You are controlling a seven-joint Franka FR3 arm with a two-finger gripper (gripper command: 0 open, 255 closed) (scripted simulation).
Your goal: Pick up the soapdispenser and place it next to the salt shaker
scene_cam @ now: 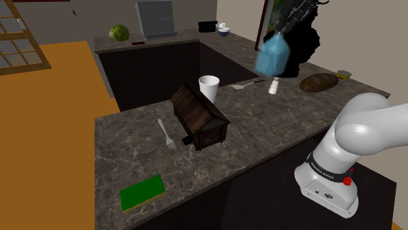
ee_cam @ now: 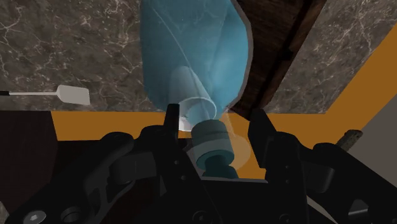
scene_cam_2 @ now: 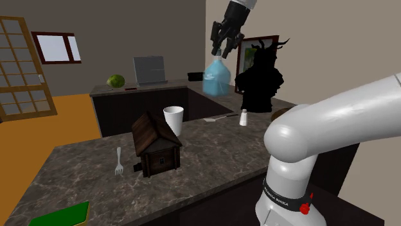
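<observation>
I am holding the blue soap dispenser [scene_cam: 273,55] aloft, my gripper [scene_cam: 286,27] clasping its neck, the white salt shaker [scene_cam: 274,85] standing on the dark counter [scene_cam: 131,140] below.

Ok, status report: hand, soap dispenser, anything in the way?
Hand shut on blue soap dispenser, held aloft. Salt shaker upright on counter. Spatula lying near it.

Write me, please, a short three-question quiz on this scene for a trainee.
1. True or false: the soap dispenser rests on the counter.
2. Which lies nearest the salt shaker? A) fork B) spatula C) green sponge
3. Fill in: the gripper is shut on the ____.
Key: 1 false, it hangs in the air; 2 B; 3 soap dispenser.
</observation>
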